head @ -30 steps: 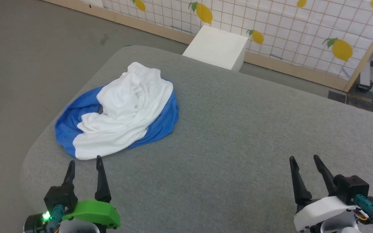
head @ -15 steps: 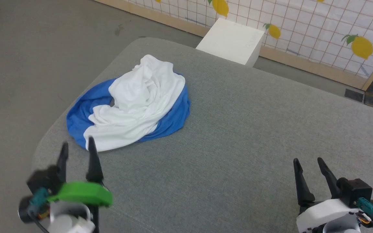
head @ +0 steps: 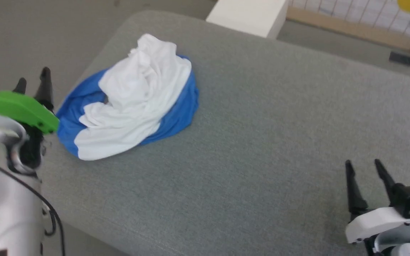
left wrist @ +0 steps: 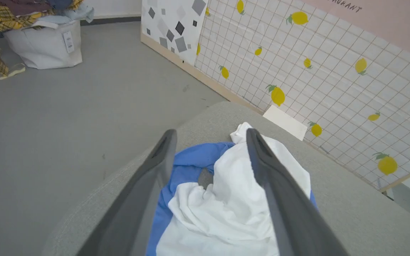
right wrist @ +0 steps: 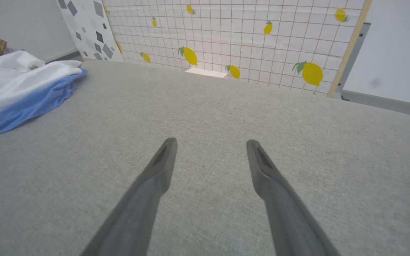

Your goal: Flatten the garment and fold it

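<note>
In the head view, the garment (head: 130, 96), a white T-shirt with blue sleeves, lies crumpled in a heap at the upper left of the frame, near the left edge of the grey padded surface (head: 262, 135). The left gripper (head: 33, 81) hangs at the far left, just beside the heap's blue rim. Its jaws are apart and empty, probably lined up to take an edge. The right gripper (head: 363, 165) sits at the lower right, well apart from the shirt, spread wide and holding nothing. It is likely parked until a second corner shows.

In the left wrist view, the dark fingers (left wrist: 144, 192) frame the heap at lower centre, with white folds over blue. Whether they touch the cloth I cannot tell. A laundry bag (left wrist: 45, 46) stands at the upper left.

In the right wrist view, the jaws gape over bare grey fabric and the shirt lies at the left edge. Flattening looks not yet begun.
</note>
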`<state>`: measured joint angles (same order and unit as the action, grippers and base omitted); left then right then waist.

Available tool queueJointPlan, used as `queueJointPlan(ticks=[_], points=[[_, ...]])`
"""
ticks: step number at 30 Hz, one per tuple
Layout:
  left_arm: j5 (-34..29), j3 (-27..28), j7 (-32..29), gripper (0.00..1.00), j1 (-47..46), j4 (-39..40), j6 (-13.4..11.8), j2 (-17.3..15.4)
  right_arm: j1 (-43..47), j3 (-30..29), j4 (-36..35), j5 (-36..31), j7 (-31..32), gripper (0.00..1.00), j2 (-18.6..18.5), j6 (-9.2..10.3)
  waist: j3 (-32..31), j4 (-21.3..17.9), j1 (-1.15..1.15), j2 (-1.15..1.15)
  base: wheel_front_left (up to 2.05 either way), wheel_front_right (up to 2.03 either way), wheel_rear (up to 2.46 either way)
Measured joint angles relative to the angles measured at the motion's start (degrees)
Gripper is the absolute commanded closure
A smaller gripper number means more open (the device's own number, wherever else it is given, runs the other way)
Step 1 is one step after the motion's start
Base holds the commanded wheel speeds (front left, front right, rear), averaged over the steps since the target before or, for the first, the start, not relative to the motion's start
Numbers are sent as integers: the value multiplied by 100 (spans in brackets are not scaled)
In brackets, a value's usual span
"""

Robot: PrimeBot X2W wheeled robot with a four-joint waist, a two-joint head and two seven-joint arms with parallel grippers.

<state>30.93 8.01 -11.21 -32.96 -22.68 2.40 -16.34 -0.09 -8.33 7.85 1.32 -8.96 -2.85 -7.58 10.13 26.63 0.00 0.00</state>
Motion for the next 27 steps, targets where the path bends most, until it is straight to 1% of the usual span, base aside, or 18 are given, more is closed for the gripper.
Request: queueJointPlan(ticks=[4, 9, 11, 14, 18, 23, 27], points=[[348, 48, -854, 0, -472, -432, -129, -108, -1, -264, -371, -149, 166, 0, 0, 0, 391, -113, 0, 0, 0, 0, 0], [485, 30, -1657, 0, -781, -907, -311, -214, -4, -550, -827, -339, 346, 0, 1, 0, 866, -294, 0, 0, 0, 0, 0], [557, -4, -2023, 0, -867, -1129, -427, -236, -4, -664, -1004, -402, 404, 0, -1, 0, 1062, -375, 1, 0, 0, 0, 0], [594, -104, -2455, 0, -932, -1429, -499, -279, -3, -791, -1221, -450, 479, 0, -1, 0, 1325, -483, 1, 0, 0, 0, 0], [594, -202, -2685, 0, -973, -1653, -557, -287, 5, -916, -1417, -450, 547, 0, -8, 0, 1640, -601, 1, 0, 0, 0, 0], [619, -283, -2814, 0, -975, -1856, -554, -253, 21, -978, -1592, -449, 578, 0, -8, 0, 1926, -691, 1, 1, 0, 0, 0], [647, -354, -2862, 0, -1005, -1911, -397, -257, 20, -994, -1729, -448, 598, 0, -14, 0, 2059, -696, 0, 1, 0, 0, 0]])
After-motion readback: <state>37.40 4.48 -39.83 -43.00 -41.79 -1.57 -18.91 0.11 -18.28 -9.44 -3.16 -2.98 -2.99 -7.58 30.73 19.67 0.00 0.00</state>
